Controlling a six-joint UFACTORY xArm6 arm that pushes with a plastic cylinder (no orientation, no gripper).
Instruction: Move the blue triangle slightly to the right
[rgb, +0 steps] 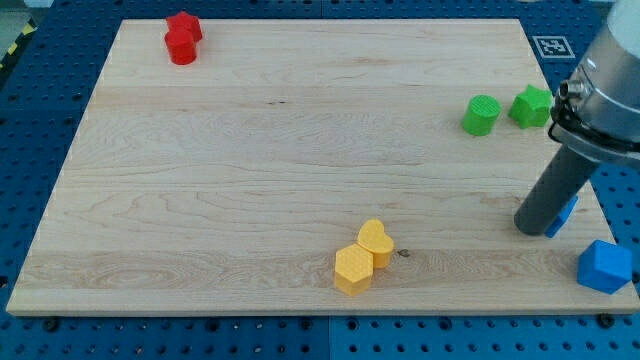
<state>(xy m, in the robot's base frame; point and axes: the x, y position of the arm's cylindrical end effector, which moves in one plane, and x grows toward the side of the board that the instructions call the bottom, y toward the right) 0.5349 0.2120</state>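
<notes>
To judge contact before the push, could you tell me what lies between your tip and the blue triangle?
Nothing shows between them in the camera view: my tip sits against the blue triangle, on its left, largely hiding it.

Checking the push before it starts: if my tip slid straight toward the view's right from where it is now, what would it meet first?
My tip would meet the small blue triangle block first; it sits right beside the tip, mostly hidden by the rod, so contact is unclear. The blue faceted block lies lower, probably off that line.
</notes>
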